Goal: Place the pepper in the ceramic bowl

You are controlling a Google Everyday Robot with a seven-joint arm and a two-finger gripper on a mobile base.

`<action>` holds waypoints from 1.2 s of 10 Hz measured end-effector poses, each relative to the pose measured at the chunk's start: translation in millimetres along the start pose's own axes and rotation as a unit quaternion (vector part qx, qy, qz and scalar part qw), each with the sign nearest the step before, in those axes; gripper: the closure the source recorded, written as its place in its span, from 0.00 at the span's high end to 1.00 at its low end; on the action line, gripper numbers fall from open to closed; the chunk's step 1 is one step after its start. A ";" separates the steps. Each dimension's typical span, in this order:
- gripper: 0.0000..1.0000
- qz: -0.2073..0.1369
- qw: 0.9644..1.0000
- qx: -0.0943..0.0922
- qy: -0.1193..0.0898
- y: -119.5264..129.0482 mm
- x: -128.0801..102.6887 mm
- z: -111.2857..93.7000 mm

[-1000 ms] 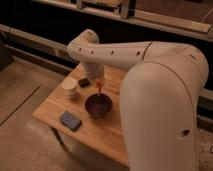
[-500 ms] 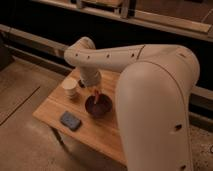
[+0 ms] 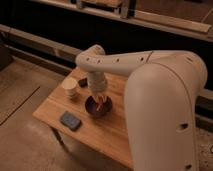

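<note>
The round dark reddish-brown ceramic bowl (image 3: 96, 107) stands on the wooden table (image 3: 115, 130), near its middle. My gripper (image 3: 100, 100) hangs straight down over the bowl, its tip well above the bowl's rim. A slender red-orange pepper (image 3: 100, 104) shows at the gripper's tip, inside the bowl's outline. Whether the pepper rests in the bowl or is held cannot be told.
A pale beige cup (image 3: 70, 88) stands left of the bowl. A dark flat block (image 3: 70, 120) lies near the table's front left edge. Another small dark object (image 3: 83, 82) lies behind the cup. My white arm (image 3: 165, 95) covers the table's right side.
The arm has swung slightly left and lowered, bringing the gripper down closer above the bowl with the pepper at its tip.
</note>
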 end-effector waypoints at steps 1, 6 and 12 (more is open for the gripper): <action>0.00 0.000 1.000 0.003 -0.004 -1.0 -1.3 -1.5; 0.43 -0.032 0.999 0.025 -0.021 17.9 -3.9 -14.7; 0.80 -0.033 0.999 0.019 -0.015 26.9 0.1 -11.1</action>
